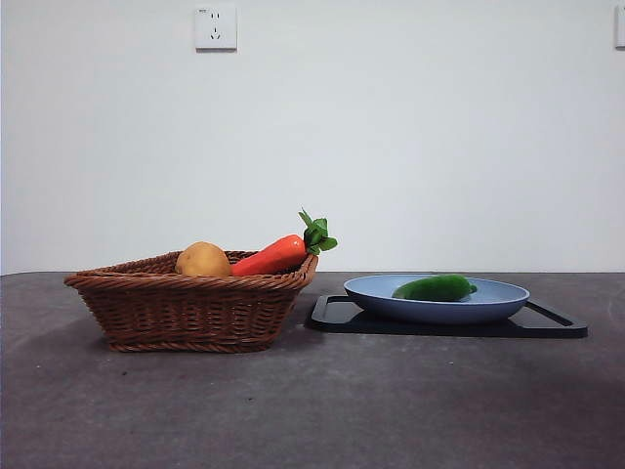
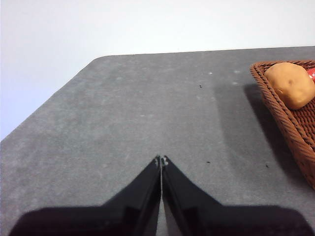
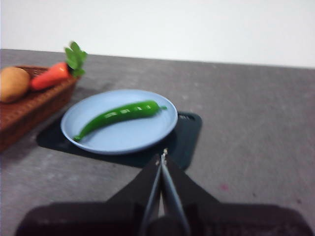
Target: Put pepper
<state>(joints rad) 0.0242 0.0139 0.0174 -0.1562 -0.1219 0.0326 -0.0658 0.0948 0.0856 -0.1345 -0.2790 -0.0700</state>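
Dark green and glossy, the one pepper (image 3: 119, 114) lies lengthwise across the single pale blue plate (image 3: 147, 138), and we see it just ahead of the right claw (image 3: 162, 158), whose two black jaws are pressed together with nothing between them. The pepper touches the plate only; its tapered end points toward the basket side. The plate sits on one black tray (image 3: 189, 135), and a corner of that tray shows directly beyond the right claw's tips, with the claw hanging apart from it above the grey table (image 3: 256, 128).

Off to the far side of the plate from the right claw we count one woven brown basket (image 1: 186, 303). In it are two things: one round yellow-brown potato (image 1: 202, 260) and one orange-red carrot (image 1: 270, 256), whose green leaves stick out over the basket's rim toward the plate. Basket and tray stand just beside each other in the front view; we cannot tell whether they touch.

The left claw (image 2: 161, 160) also has its two jaws closed tight on nothing. It hovers over a bare stretch of table, with the basket's corner and the potato off to one side of it, well apart from its tips.

On the wall behind, we see one white socket (image 1: 216, 27).
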